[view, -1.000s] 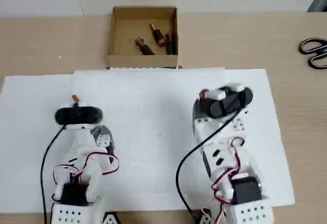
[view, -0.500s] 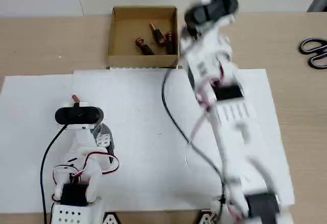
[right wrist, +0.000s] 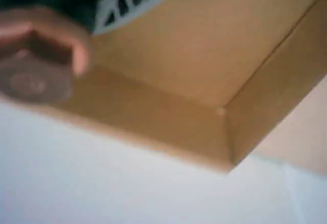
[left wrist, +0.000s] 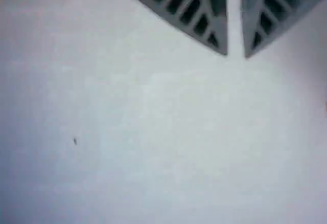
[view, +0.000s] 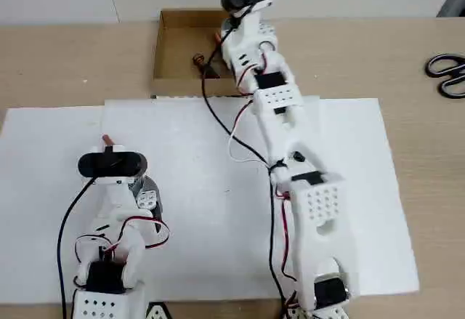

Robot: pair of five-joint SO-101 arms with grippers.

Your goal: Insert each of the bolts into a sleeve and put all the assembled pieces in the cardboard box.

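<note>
The cardboard box [view: 174, 79] stands at the table's far edge. Assembled bolt-and-sleeve pieces [view: 203, 63] lie inside it, partly hidden by my right arm. My right gripper [view: 234, 32] hangs over the box's right part, shut on a copper bolt in a dark sleeve [right wrist: 36, 66]. In the right wrist view that piece hangs above the box floor [right wrist: 204, 35], near a corner. My left gripper [left wrist: 235, 53] rests shut over the white paper [view: 203, 188] at the near left, holding nothing. A small copper piece [view: 107, 139] pokes out just beyond that arm's wrist camera.
Scissors [view: 447, 72] lie at the far right on the wooden table [view: 73, 57]. My right arm stretches from the near edge across the paper's right half to the box. Bare paper lies between the two arms.
My right arm swung from the paper's right side out to the box, carrying its piece, and now hangs over the box's interior. The left arm has not moved.
</note>
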